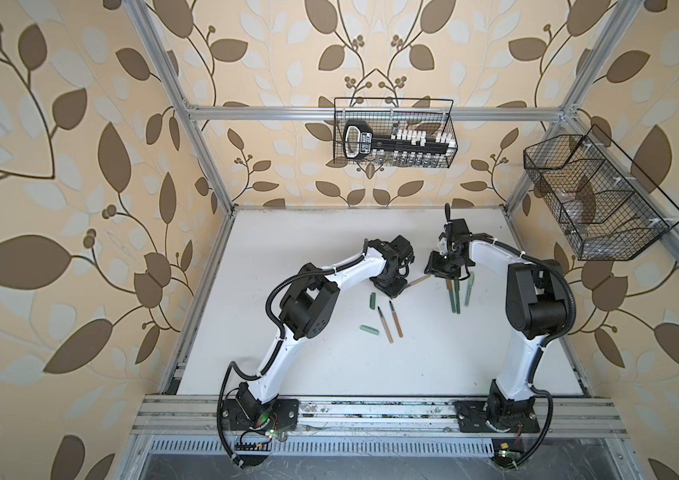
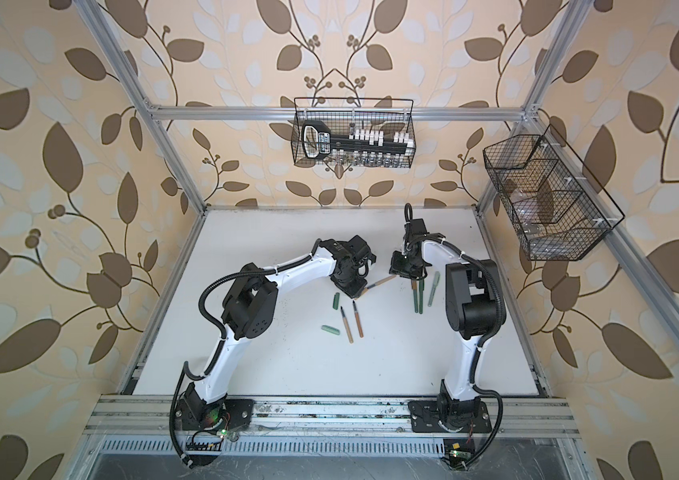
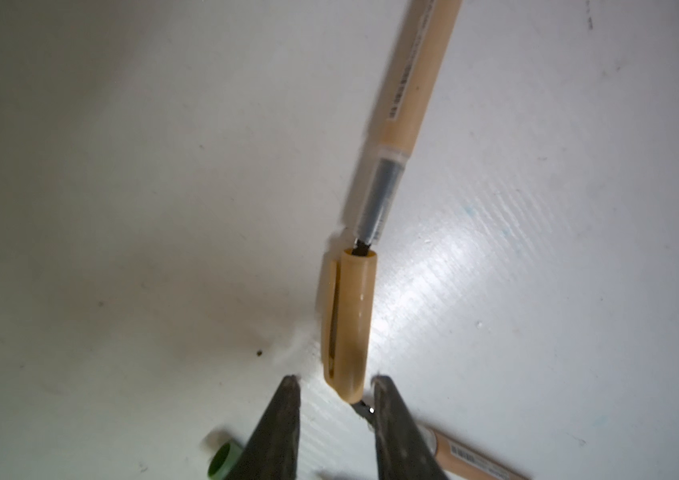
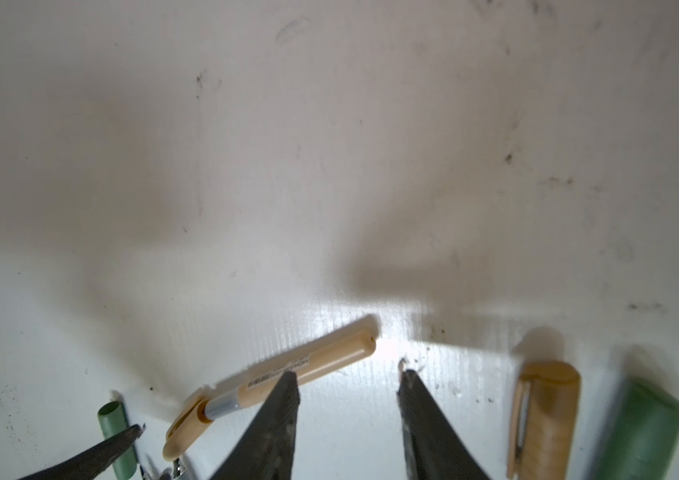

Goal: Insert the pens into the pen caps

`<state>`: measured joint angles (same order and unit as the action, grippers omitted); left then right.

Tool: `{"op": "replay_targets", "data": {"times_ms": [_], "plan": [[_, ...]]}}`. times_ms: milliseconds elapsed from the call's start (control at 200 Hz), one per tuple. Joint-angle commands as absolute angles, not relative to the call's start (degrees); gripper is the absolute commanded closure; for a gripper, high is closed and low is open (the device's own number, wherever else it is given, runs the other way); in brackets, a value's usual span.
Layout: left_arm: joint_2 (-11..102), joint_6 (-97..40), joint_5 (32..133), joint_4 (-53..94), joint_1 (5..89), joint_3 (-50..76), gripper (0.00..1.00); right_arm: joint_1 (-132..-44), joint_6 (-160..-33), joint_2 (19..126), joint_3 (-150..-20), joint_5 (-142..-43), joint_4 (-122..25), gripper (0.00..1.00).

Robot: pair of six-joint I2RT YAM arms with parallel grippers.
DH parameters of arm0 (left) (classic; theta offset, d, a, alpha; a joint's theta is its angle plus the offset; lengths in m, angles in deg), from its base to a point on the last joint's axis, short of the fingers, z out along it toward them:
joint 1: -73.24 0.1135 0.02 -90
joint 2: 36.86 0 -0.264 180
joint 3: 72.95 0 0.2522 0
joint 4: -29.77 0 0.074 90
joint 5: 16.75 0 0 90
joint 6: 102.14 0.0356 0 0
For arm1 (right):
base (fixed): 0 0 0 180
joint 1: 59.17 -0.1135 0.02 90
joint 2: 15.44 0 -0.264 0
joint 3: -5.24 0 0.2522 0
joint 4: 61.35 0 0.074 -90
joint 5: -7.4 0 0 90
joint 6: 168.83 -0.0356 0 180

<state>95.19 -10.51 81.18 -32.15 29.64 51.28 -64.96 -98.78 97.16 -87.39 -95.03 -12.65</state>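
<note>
Pens: six you can count from above. One tan pen lies mid-desk at your left gripper. A second tan pen and a third tan pen lie side by side nearer the front edge. Two dark green pens and a pale pen sit right of middle.
Caps: four you can be sure of. The tan cap lies flat with the first pen's tip at its mouth. A green cap and another green cap lie left of the tan pair. A second tan cap lies by the green pens.
Left fingers: apart, straddling the tan cap's closed end, not clenched.
Right fingers: your right gripper is spread, with nothing between.
Room: the desk runs wide toward the front and far edges.
</note>
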Motion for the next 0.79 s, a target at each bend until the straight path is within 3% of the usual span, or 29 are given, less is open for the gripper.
{"op": "replay_targets", "data": {"times_ms": [0,500,790], "plan": [[96.15,-8.45,80.76,-34.15,28.93,53.95,0.69,-64.68,-99.09,97.88,-88.23,-94.72,-12.26,0.58],[99.64,-7.41,78.2,-34.97,27.45,55.83,0.83,-64.45,-99.31,100.16,-90.95,-94.55,-11.54,0.63],[99.28,-6.96,78.05,-34.44,27.36,54.89,0.85,-64.55,-98.57,102.69,-92.33,-95.89,-11.02,0.67]]}}
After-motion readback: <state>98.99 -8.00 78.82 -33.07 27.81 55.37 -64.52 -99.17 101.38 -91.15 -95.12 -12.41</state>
